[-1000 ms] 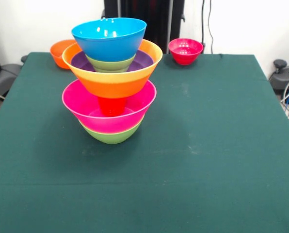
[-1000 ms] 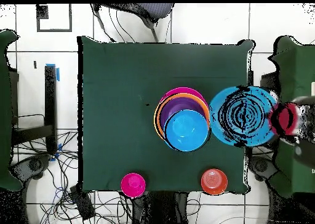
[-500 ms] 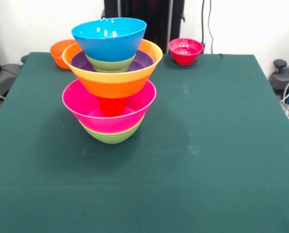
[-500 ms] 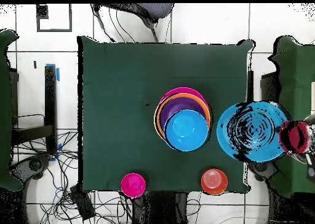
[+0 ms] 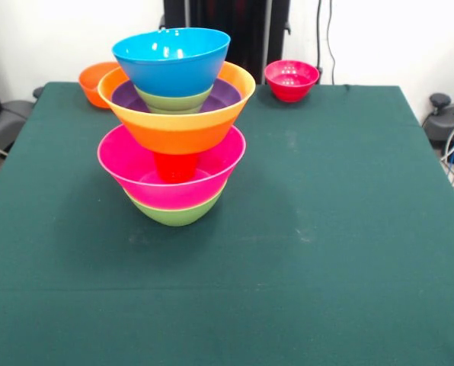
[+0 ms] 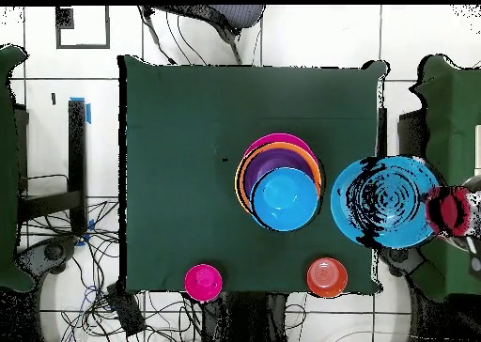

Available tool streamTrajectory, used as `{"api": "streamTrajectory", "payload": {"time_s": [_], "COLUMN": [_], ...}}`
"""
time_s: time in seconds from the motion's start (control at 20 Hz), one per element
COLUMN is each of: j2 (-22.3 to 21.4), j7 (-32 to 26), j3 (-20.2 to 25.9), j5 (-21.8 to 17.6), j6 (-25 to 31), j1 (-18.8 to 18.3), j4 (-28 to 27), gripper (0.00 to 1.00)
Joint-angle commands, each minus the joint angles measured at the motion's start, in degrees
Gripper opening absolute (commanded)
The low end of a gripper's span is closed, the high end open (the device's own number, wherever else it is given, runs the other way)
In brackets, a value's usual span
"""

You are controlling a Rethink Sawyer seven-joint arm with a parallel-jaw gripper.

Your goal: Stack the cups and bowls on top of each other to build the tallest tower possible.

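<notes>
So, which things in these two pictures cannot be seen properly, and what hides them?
- Gripper: outside the front view, seen only at the right edge of the overhead view.
- Red cup: front view shows only its lower part; the wide orange bowl covers its top. Overhead, the stack hides it fully.
- Bottom green bowl: the pink bowl sits in it and hides its inside.
- Small orange bowl: partly behind the tower in the front view.

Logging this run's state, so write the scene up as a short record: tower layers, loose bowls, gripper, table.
tower: upright, left of the table's middle in the front view
layers, bottom up: green bowl, pink bowl, red cup, wide orange bowl, purple bowl, green bowl, blue bowl
loose bowls: small orange bowl and small red-pink bowl, at the far edge
gripper: not in the front view, at the right edge of the overhead view
table: dark green cloth
</notes>
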Motion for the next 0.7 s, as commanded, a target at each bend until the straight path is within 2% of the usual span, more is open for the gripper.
{"api": "streamTrajectory", "payload": {"time_s": [0.05, 0.4, 0.7], "j2": [1.81, -1.73, -8.58], "j7": [-20.28, -21.93, -25.74], "j3": [4.23, 6.69, 7.16], "j5": [-0.15, 2.19, 7.79], "j6": [-5.84, -7.02, -5.8], "j1": [-1.08, -5.11, -9.38], "j4": [10.06, 13.76, 17.67], "gripper": [0.0, 0.0, 0.0]}}
